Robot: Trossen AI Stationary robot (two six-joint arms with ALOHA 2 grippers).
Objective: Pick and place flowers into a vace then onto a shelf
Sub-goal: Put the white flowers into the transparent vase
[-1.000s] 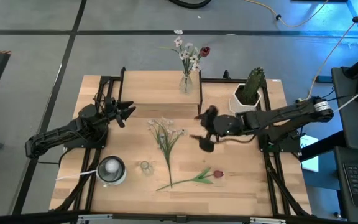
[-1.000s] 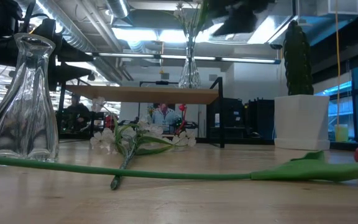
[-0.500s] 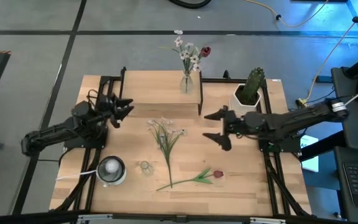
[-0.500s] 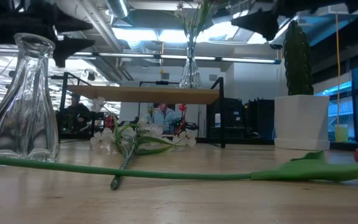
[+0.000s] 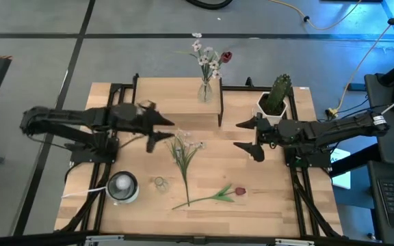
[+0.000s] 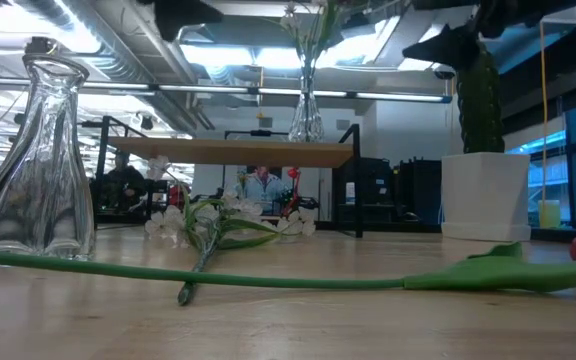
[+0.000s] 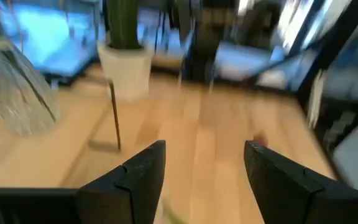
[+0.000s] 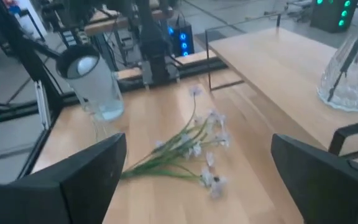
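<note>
A spray of white flowers (image 5: 183, 147) lies flat mid-table, also in the right wrist view (image 8: 191, 146). A red-bud flower (image 5: 214, 195) lies nearer the front edge, its stem (image 6: 268, 278) along the tabletop. An empty glass vase (image 5: 159, 183) stands at the front left. The low shelf (image 5: 176, 102) at the back bears a second vase with flowers (image 5: 206, 87). My left gripper (image 5: 159, 128) hovers open just left of the white flowers. My right gripper (image 5: 248, 139) hovers open to their right, pointing at them.
A cactus in a white pot (image 5: 273, 102) stands at the back right, close behind my right arm. A clear jar with a white ball (image 5: 123, 186) stands at the front left beside the empty vase. Bare tabletop lies between the two grippers and near the front right.
My left arm has swung up from the table's left edge toward the centre, and its gripper now hovers beside the white flowers. My right gripper has drawn back toward the table's right edge. Both have stayed open. The flowers and vases have not moved.
</note>
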